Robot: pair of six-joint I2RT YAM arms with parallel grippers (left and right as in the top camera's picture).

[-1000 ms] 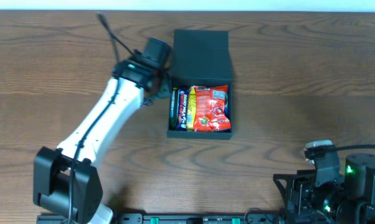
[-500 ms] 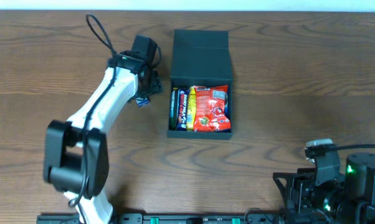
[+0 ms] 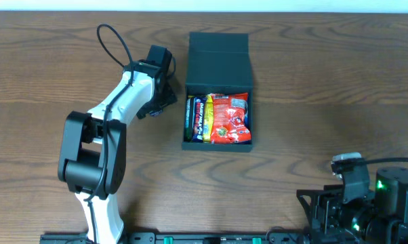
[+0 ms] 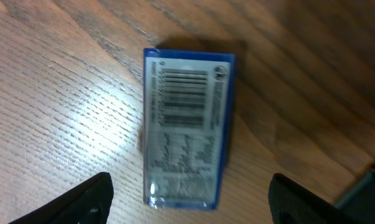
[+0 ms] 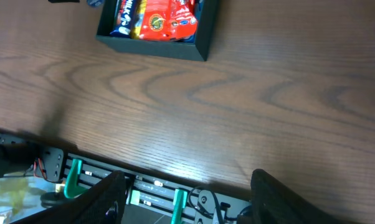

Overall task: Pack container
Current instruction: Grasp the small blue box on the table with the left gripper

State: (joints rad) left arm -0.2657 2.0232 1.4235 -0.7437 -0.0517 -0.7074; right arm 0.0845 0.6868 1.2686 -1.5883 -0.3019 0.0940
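Two arms: the left one is working beside the container; the right one is waiting by the table's near edge, out of the way.
Left gripper: its fingers are standing spread, straddling a blue packet without touching it, probably lining up for a pinch.
Blue packet: is lying flat, barcode up, just left of the container.
Container: is sitting mid-table, its lid lying folded back so that the red packet and other snacks are showing.
Right gripper: its fingers are resting apart, holding nothing.
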